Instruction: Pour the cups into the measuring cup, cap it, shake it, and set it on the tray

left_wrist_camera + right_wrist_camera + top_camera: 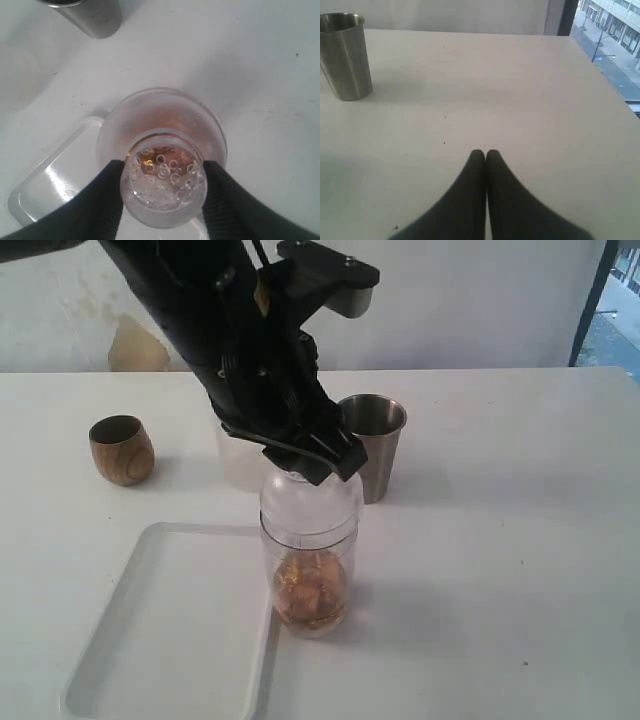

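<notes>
The clear measuring cup stands on the table against the right rim of the white tray, with brown liquid and foam in its bottom. A clear domed lid sits on top of it. My left gripper reaches down from above and is shut on the lid's narrow top, one black finger on each side. The wooden cup stands upright at the far left. The steel tumbler stands just behind the measuring cup. My right gripper is shut and empty over bare table.
A frosted plastic cup stands behind my left arm, mostly hidden. The tray holds nothing. The tumbler is far from my right gripper. The table's right edge runs beside a window.
</notes>
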Robot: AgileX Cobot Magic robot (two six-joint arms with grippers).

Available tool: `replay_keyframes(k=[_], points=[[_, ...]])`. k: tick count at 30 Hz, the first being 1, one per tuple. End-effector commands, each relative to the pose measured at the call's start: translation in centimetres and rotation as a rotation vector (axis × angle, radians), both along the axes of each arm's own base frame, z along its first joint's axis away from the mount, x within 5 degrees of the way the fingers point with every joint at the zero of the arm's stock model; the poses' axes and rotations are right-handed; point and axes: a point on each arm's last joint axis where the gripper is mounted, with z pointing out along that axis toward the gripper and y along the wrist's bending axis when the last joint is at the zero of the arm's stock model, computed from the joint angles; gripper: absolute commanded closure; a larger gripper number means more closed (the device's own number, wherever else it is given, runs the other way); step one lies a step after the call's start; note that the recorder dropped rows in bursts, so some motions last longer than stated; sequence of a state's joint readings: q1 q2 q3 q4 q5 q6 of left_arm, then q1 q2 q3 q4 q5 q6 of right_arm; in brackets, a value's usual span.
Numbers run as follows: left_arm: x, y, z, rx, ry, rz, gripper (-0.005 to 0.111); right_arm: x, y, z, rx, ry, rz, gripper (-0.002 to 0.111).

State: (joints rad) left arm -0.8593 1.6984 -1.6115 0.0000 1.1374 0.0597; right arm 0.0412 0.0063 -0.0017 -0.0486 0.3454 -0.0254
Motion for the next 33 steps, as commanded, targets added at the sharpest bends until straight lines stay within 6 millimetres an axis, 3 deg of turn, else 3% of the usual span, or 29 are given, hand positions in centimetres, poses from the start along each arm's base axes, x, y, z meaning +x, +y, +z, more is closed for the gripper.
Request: replay_keyframes(k=[1,5,11,17,29,33], points=[[0.0,0.0,-0.5,0.023,0.016,-0.007,0.107,0.0,0.0,0.0,0.001,-0.007,-0.006,0.108],[-0.1,0.1,0.1,0.034,0.015,-0.013,0.107,0.0,0.0,0.0,0.001,-0.007,-0.006,0.108],[0.0,0.0,2.8,-0.011,-0.026,-0.012,0.107,0.0,0.0,0.0,0.001,-0.007,-0.006,0.108],[0.4,-0.5,1.4,0.014,0.007,-0.009,0.107,0.0,0.0,0.0,0.001,-0.007,-0.006,0.108],[0.4,-0.5,1.4,0.017,0.001,-0.006,0.107,0.0,0.0,0.0,0.001,-0.007,-0.006,0.108],[0.3,-0.3,0.4,0.045,0.026,-0.005,0.107,0.0,0.0,0.0,0.001,-0.007,-0.006,0.108]])
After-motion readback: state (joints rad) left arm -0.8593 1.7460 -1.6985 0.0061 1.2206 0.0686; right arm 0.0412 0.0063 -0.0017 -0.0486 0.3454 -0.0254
